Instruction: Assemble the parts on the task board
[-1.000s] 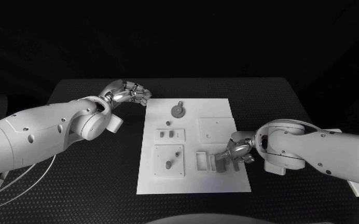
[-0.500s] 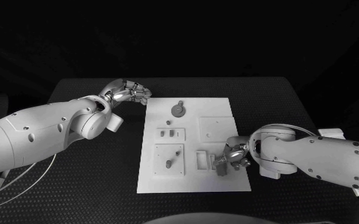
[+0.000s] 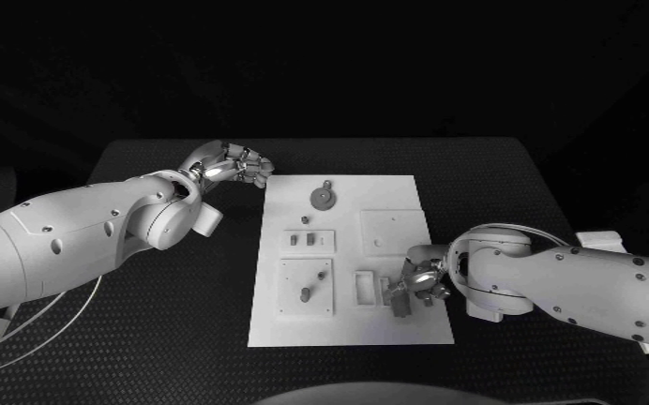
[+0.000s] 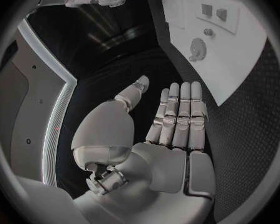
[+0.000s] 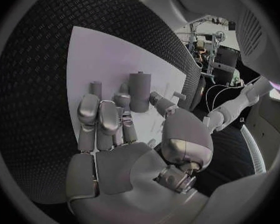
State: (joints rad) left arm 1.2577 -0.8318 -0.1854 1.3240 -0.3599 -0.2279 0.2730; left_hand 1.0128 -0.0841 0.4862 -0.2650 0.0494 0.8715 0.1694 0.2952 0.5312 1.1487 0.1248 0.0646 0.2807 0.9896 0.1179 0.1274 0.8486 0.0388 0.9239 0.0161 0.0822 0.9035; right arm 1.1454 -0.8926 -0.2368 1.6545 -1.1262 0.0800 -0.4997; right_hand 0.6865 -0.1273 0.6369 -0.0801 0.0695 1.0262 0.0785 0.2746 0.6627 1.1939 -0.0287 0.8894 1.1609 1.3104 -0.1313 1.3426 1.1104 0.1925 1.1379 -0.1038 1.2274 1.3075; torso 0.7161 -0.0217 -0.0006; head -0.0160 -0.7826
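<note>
The white rectangular task board [image 3: 349, 260] lies in the middle of the black textured surface [image 3: 135, 330], with small grey parts [image 3: 322, 199] on it. The silver right hand [image 3: 413, 285] is at the board's 4 o'clock edge, its fingers pinching a grey cylindrical peg [image 5: 139, 91] that stands upright on the board. The silver left hand [image 3: 233, 165] rests off the board near its 11 o'clock corner, its fingers straight, side by side, holding nothing.

- The white flat task board [image 3: 392, 201] lies on the black textured worktop [image 3: 501, 175], between the two robot hands.
- The left robot hand [image 3: 233, 165] sits just off the board's far left corner.
- The right robot hand [image 3: 413, 285] rests over the board's near right part, touching a small grey cylindrical part [image 5: 139, 91].
</note>
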